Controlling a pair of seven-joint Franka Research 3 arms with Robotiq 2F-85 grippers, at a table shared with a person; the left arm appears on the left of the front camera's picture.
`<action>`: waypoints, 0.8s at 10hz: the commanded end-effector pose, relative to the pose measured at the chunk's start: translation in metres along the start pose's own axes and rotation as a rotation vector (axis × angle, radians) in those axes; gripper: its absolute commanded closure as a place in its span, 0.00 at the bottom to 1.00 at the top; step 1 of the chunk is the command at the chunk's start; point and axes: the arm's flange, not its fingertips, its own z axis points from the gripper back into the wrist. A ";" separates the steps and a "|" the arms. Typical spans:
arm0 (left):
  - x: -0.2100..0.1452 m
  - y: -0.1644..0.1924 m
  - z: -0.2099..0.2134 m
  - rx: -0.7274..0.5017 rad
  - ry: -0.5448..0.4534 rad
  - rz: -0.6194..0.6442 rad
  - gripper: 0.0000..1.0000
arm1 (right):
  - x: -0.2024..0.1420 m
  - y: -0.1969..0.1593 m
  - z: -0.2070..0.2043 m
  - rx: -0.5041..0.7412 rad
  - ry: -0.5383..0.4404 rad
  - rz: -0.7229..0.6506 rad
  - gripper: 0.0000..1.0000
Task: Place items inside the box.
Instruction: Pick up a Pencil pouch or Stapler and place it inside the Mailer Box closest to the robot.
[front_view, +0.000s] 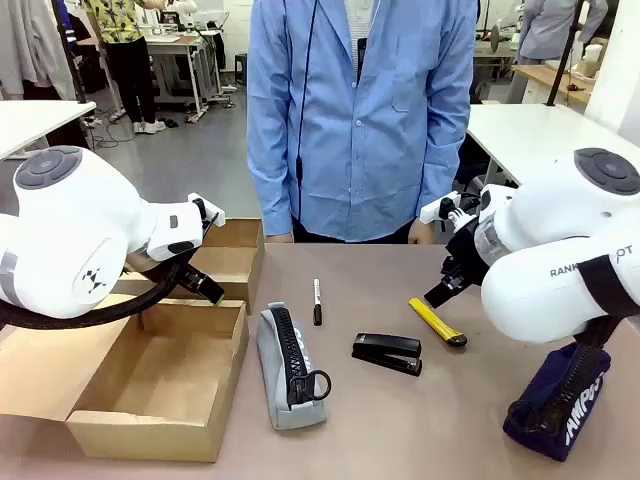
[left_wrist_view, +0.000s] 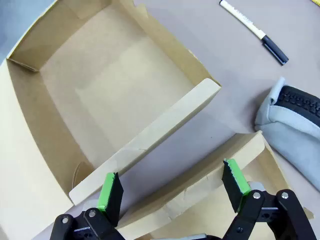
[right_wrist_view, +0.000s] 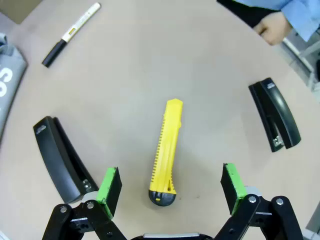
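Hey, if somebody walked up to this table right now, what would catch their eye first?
The yellow utility knife stands out on the brown table, lying straight ahead of the open right gripper. At the robot's left, an open cardboard box sits below the open left gripper. A grey zip pencil case lies right beside the box.

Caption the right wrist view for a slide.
Open right gripper hovers over the yellow utility knife, between two black staplers.
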 end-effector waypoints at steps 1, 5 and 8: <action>0.000 0.000 0.000 0.000 0.000 0.000 0.00 | 0.000 0.000 0.000 0.000 0.000 0.000 0.00; 0.000 0.000 0.000 0.000 0.000 0.000 0.00 | 0.000 0.000 0.000 0.000 0.000 0.000 0.00; 0.000 0.000 0.000 0.000 0.000 0.000 0.00 | 0.000 0.000 0.000 0.000 0.000 0.000 0.00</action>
